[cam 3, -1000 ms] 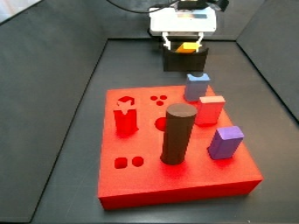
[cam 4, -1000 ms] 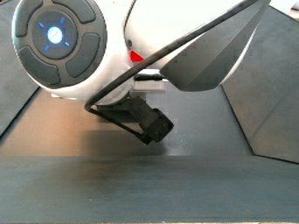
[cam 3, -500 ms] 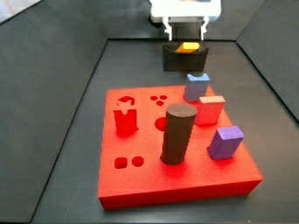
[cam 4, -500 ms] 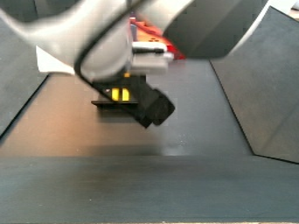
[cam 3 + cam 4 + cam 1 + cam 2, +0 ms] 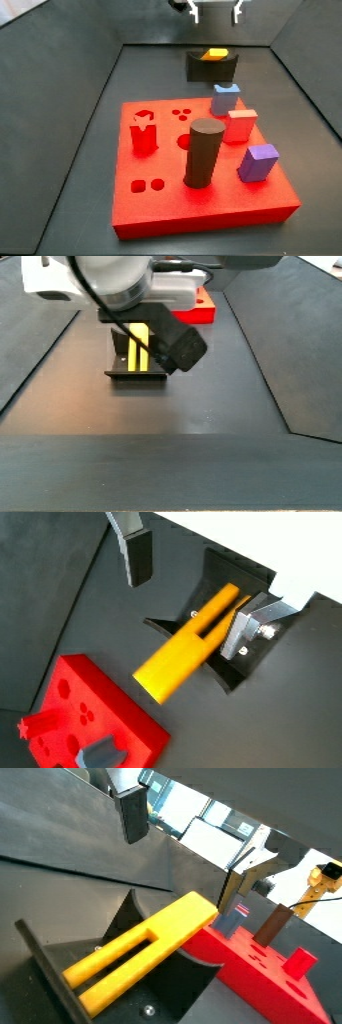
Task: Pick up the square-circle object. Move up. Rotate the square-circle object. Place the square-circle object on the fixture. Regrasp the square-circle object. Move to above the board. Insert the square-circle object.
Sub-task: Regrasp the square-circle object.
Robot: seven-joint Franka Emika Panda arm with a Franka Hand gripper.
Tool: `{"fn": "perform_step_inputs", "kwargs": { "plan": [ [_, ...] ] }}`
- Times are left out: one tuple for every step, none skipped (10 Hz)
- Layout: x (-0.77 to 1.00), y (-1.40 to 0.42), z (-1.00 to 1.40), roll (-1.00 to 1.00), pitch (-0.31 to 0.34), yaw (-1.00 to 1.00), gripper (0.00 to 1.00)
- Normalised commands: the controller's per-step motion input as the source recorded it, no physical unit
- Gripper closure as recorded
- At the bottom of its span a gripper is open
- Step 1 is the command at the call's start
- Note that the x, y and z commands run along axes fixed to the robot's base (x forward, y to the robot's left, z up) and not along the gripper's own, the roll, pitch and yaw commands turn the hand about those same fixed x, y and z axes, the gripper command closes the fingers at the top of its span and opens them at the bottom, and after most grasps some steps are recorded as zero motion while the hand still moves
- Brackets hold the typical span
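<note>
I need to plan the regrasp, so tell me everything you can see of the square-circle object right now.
The square-circle object is a yellow-orange elongated bar, smooth like plastic, split at one end by a slot into two prongs. It lies tilted in the notch of the black fixture, resting on it and leaning against its back wall. Nothing grips it: the gripper hangs open above, its fingers apart and clear of the piece. The red board lies nearby, not touching it.
</note>
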Motion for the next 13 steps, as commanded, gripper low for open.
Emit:
{"fn": "perform_step_inputs", "kwargs": {
  "plan": [
    [-1.00,0.00,-0.05,0.01,-0.090,0.02,0.00],
    [-1.00,0.00,-0.01,0.02,-0.115,0.02,0.00],
    [-1.00,-0.01,-0.01,0.04,-0.125,0.03,0.00],
    [-1.00,-0.01,-0.01,0.05,-0.132,0.04,0.00],
    [-1.00,-0.02,0.00,0.07,-0.142,0.05,0.00],
    [-1.00,-0.02,0.00,0.08,-0.147,0.06,0.00],
    [-0.99,-0.03,0.00,0.08,-0.145,0.08,0.00],
    [-0.90,-0.03,0.01,0.08,-0.141,0.08,0.00],
    [-0.72,-0.02,0.01,0.08,-0.133,0.09,0.00],
    [-0.36,-1.00,-0.18,0.85,-0.010,-1.00,0.00],
    [-0.21,-1.00,-0.16,0.86,-0.017,-1.00,0.00],
    [-0.14,-1.00,-0.13,0.86,-0.035,-1.00,0.00],
    [-0.10,-1.00,-0.12,0.86,-0.072,-1.00,0.00]
  ]
}}
